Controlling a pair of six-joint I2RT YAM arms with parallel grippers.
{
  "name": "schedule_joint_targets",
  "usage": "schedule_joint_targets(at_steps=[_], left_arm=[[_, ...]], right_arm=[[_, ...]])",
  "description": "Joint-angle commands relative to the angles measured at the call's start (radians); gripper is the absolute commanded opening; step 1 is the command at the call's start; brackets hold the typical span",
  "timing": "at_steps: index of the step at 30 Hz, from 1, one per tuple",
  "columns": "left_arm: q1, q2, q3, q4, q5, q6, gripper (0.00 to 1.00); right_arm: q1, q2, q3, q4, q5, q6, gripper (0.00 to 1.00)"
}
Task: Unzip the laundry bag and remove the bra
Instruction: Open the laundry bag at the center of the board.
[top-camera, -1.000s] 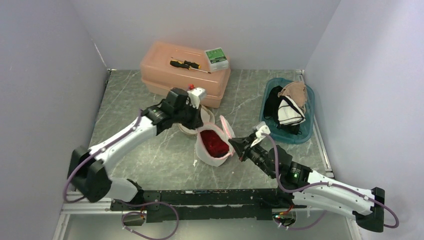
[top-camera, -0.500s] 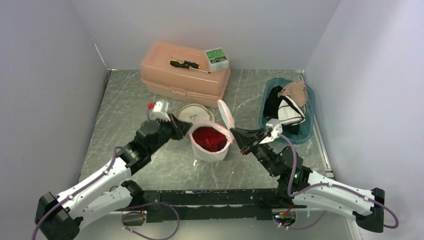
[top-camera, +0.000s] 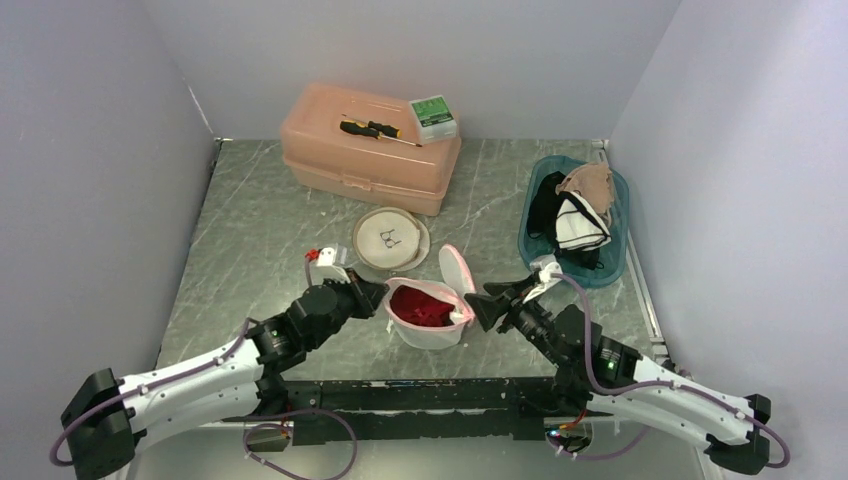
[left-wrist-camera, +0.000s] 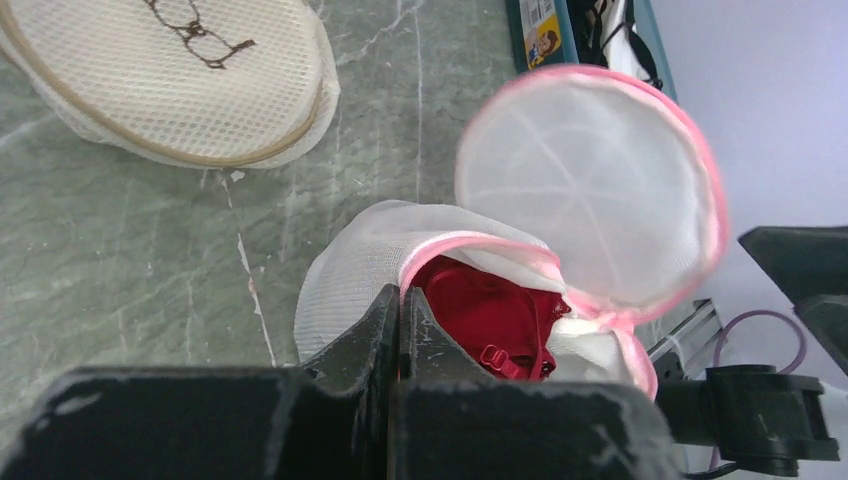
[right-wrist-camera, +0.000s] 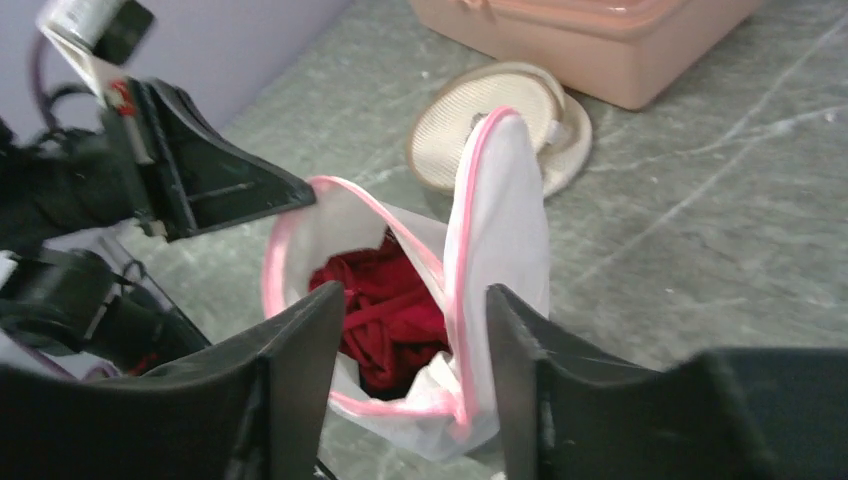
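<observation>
The white laundry bag (top-camera: 432, 331) with pink trim stands unzipped, its round lid (top-camera: 457, 268) flipped up. The red bra (top-camera: 420, 305) lies inside, its strap clasp showing. My left gripper (top-camera: 379, 297) is shut on the bag's left rim; in the left wrist view the pink edge (left-wrist-camera: 440, 255) runs into the closed left gripper (left-wrist-camera: 400, 300). My right gripper (top-camera: 478, 306) is at the bag's right side, open. In the right wrist view the right gripper (right-wrist-camera: 415, 298) frames the bag's rim (right-wrist-camera: 455, 330) and the bra (right-wrist-camera: 375, 300), touching neither.
A cream round mesh bag (top-camera: 390, 238) lies flat just behind the laundry bag. A pink toolbox (top-camera: 370, 150) with a screwdriver and a green box on top stands at the back. A teal basket (top-camera: 617, 250) of clothes sits at the right.
Both arms have drawn back toward the near edge, bringing the bag with them. The right gripper has gone from shut to open, letting go of the bag's right rim.
</observation>
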Motion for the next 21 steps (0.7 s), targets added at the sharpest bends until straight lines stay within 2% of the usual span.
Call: schedule_joint_targets(at_steps=[1,4,8,11,15,18,21], left_arm=[[-0.045,0.058,0.13,-0.038,-0.061,0.1,0.03],[-0.07,0.088,0.207,-0.102,-0.092,0.178,0.03],[-0.083,0.086,0.275,-0.176,-0.122,0.29,0.03],[-0.086,0.079,0.319,-0.26,-0.134,0.346,0.03],[-0.091,0.081,0.347,-0.324,-0.136,0.38,0.03],[-0.091,0.086,0.35,-0.362,-0.14,0.359,0.03],[-0.092,0.078,0.359,-0.434,-0.138,0.31,0.03]], right_arm=[[0.005,0.027,0.113,-0.253,0.034,0.117,0.64],[0.005,0.051,0.172,-0.333,0.06,0.173,0.77],[0.003,0.138,0.276,-0.409,0.109,0.21,0.83],[-0.018,0.286,0.411,-0.489,0.113,0.194,0.85],[-0.143,0.527,0.592,-0.545,-0.037,0.102,0.87],[-0.248,0.672,0.685,-0.532,-0.194,0.041,0.87],[-0.305,0.811,0.764,-0.54,-0.259,0.014,0.87]])
